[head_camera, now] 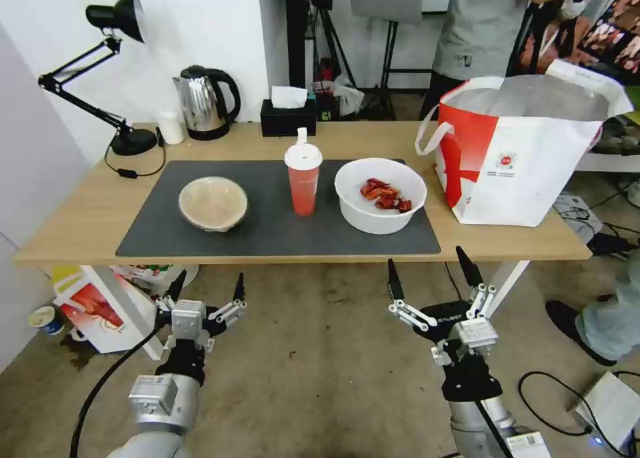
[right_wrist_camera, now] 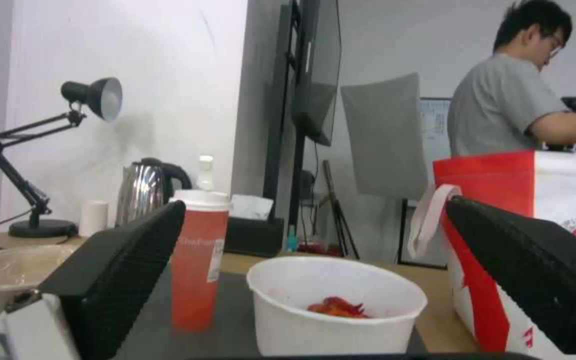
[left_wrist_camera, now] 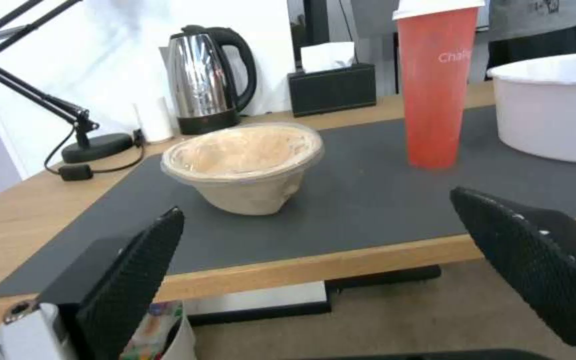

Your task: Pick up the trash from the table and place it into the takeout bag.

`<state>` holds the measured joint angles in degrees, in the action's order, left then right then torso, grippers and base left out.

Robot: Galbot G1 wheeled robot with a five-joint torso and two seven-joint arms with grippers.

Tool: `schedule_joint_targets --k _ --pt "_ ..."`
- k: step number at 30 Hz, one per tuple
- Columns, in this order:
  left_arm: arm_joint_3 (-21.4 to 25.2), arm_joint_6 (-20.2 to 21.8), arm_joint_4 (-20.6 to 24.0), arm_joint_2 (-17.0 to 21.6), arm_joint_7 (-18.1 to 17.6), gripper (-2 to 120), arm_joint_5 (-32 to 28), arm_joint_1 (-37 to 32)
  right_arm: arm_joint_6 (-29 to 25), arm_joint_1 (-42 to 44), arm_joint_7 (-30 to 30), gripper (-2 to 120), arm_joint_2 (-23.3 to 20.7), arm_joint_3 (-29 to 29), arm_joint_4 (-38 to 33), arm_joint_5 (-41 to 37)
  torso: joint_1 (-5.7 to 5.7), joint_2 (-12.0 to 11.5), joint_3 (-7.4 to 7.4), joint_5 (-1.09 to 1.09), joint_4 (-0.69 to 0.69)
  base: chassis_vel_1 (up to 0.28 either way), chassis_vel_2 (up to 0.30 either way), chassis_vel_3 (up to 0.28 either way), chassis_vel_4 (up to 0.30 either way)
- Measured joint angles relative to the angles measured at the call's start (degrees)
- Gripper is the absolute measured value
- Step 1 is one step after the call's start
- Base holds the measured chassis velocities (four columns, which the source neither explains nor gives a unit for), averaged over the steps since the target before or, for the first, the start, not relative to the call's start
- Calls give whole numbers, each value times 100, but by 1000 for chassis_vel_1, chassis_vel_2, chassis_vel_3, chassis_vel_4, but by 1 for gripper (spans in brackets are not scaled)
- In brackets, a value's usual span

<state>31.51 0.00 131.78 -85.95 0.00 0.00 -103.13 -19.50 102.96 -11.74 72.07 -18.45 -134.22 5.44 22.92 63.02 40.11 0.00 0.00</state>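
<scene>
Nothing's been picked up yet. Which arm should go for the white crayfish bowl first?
Right, probably. The right gripper hangs open below the table edge almost directly before the white bowl, with the takeout bag on that side. The left gripper faces the beige bowl.

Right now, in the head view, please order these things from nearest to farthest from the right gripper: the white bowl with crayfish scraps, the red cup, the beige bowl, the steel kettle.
From the right gripper, open below the table edge:
1. White bowl with crayfish scraps, on the mat's right part.
2. Red cup, at the mat's middle.
3. Beige bowl, on the mat's left part.
4. Steel kettle, at the table's far left back.
</scene>
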Motion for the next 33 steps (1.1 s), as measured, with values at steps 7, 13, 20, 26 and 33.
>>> schedule_joint_targets --k 7,13,20,26,33 --pt "0 0 0 0 0 100 0 0 298 -121 84 100 -124 -55 -78 -300 0 0 0 0 0 0 0 0 0" --pt "0 0 0 0 0 100 0 0 737 -300 151 100 -417 -185 -251 -717 0 0 0 0 0 0 0 0 0" --pt "0 0 0 0 0 100 0 0 1024 -522 181 100 -987 -535 -361 -1342 0 0 0 1 0 0 0 0 0" --pt "0 0 0 0 0 100 0 0 1087 -608 204 100 -1251 -768 -430 -1569 0 0 0 0 0 0 0 0 0" --pt "0 0 0 0 0 100 0 0 1263 -770 281 100 -1803 -1209 -595 -2042 0 0 0 0 -1 0 0 0 0"
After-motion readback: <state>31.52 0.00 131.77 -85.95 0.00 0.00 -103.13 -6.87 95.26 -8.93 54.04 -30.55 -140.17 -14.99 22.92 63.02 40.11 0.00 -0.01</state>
